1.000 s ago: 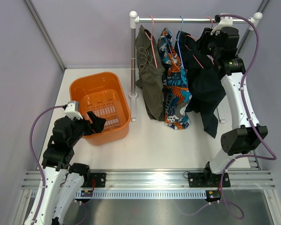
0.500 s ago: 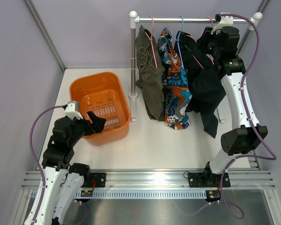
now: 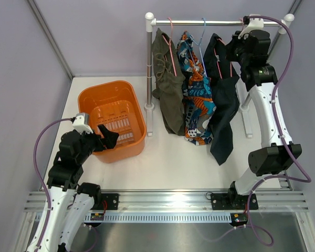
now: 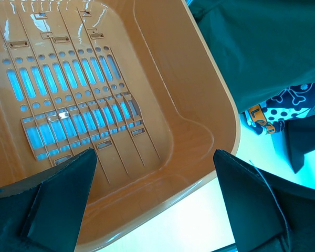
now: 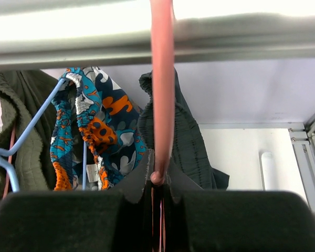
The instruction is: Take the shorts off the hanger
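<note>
Your right claw (image 5: 158, 182) pinches shut on the pink hanger (image 5: 161, 79) near the counter's (image 3: 168, 157) far right corner. The dark shorts (image 3: 223, 100) hang there, soft and light, so take the waistband (image 5: 186, 139). Your left claw (image 4: 155, 157) gapes empty.

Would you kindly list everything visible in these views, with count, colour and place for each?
rack: one, silver rail on white posts, far side of table
left pink hanger: one, pink, on the rail
blue hanger: one, blue, middle of the rail
right pink hanger: one, pink, right end of the rail
olive shorts: one, olive, leftmost on the rack
patterned shorts: one, blue and orange, middle
dark shorts: one, black, rightmost
basket: one, orange, left of the rack
table: one, white
left gripper: one, black, open above the basket
right gripper: one, black, shut on the right pink hanger
</note>
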`<control>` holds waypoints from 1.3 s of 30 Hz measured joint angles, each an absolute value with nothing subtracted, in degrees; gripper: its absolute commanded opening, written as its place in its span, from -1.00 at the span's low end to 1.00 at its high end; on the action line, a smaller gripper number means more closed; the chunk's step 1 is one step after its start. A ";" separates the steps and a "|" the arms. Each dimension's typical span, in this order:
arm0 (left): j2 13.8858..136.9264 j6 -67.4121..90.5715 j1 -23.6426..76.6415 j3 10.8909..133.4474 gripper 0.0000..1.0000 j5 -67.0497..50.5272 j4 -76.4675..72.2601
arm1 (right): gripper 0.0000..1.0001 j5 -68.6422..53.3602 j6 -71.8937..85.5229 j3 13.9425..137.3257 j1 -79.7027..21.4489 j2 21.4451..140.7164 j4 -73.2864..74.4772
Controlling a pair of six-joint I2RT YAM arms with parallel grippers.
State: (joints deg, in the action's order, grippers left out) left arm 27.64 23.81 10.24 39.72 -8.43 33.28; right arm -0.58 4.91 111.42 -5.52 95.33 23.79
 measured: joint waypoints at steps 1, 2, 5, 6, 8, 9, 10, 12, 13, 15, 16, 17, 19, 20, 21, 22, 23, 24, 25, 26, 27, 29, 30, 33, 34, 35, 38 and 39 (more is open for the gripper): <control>27.75 23.81 10.24 39.72 0.98 -8.43 33.28 | -1.00 -0.23 4.97 111.44 -5.52 94.74 24.62; 27.81 23.81 10.24 39.72 0.98 -8.43 33.26 | -1.00 -0.05 4.97 111.53 -5.52 94.45 25.02; 27.90 23.81 10.24 39.72 0.98 -8.43 33.28 | -1.00 0.54 5.04 111.96 -5.52 92.64 26.28; 27.90 23.81 10.24 39.72 0.98 -8.43 33.26 | -1.00 0.64 5.08 112.12 -5.52 91.94 26.46; 27.90 23.81 10.24 39.72 0.98 -8.43 33.28 | -1.00 0.89 5.19 112.53 -5.52 90.67 26.55; 27.90 23.81 10.24 39.72 0.98 -8.45 33.28 | -1.00 1.02 5.21 112.75 -5.52 89.97 26.72; 27.90 23.81 10.24 39.72 0.98 -8.45 33.26 | -1.00 1.13 5.21 112.92 -5.52 89.23 26.96; 27.90 23.81 10.24 39.72 0.98 -8.45 33.28 | -1.00 1.74 5.34 112.92 -5.52 87.53 27.49; 27.90 23.81 10.24 39.72 0.98 -8.45 33.26 | -1.00 2.15 5.45 112.90 -5.52 86.78 28.05; 27.92 23.81 10.24 39.72 0.98 -8.47 33.28 | -1.00 2.94 5.89 112.49 -5.52 85.14 29.45; 27.92 23.79 10.24 39.72 0.98 -8.49 33.28 | -1.00 3.57 6.24 111.61 -5.52 83.94 30.09; 27.97 23.79 10.24 39.72 0.98 -8.58 33.28 | -1.00 4.05 6.55 110.19 -5.52 82.32 30.44; 28.18 23.75 10.24 39.72 0.98 -8.82 33.23 | -1.00 5.17 7.51 106.39 -5.52 78.63 31.83; 28.34 23.68 10.24 39.72 0.98 -8.93 33.23 | -1.00 5.69 7.90 104.14 -5.52 76.42 32.64; 28.58 23.53 10.24 39.72 0.98 -9.19 33.26 | -1.00 6.17 8.32 102.41 -5.52 74.61 33.67; 28.73 23.35 10.24 39.72 0.98 -9.50 33.21 | -1.00 6.68 8.73 100.71 -5.52 72.51 35.27; 28.91 23.18 10.24 39.72 0.98 -10.00 33.17 | -1.00 7.03 9.17 99.22 -5.52 70.39 36.93; 28.99 22.87 10.24 39.72 0.98 -10.74 32.97 | -1.00 7.05 9.58 98.04 -5.52 68.45 38.70; 29.06 22.63 10.24 39.72 0.98 -11.64 32.75 | -1.00 6.94 10.11 97.10 -5.52 66.70 40.42; 29.10 22.44 10.24 39.72 0.98 -12.60 32.49 | -1.00 6.79 10.70 96.09 -5.52 64.62 42.41; 29.28 22.28 10.24 39.72 0.98 -14.04 31.92 | -1.00 6.35 11.16 95.24 -5.52 63.00 43.88; 30.24 22.22 10.24 39.72 0.98 -17.32 30.35 | -1.00 4.91 12.32 93.03 -5.54 58.98 47.68; 30.89 22.24 10.26 39.72 0.98 -18.98 29.69 | -1.00 4.43 12.80 92.09 -5.58 57.19 49.89; 34.09 22.31 11.07 39.72 0.98 -24.38 26.96 | -1.00 3.20 13.72 89.43 -5.76 53.15 55.79; 35.11 22.33 11.84 39.72 0.98 -25.65 26.15 | -1.00 2.66 13.93 88.51 -5.76 52.03 57.89; 35.94 22.31 12.69 39.75 0.98 -26.50 25.54 | -1.00 1.85 14.04 87.55 -5.80 50.98 59.64; 38.79 22.31 18.20 40.58 0.98 -26.52 24.77 | -1.00 -1.67 14.35 85.21 -5.91 48.62 63.68; 39.70 22.31 21.08 41.28 0.98 -25.96 24.67 | -1.00 -3.46 14.37 84.55 -5.93 48.07 64.66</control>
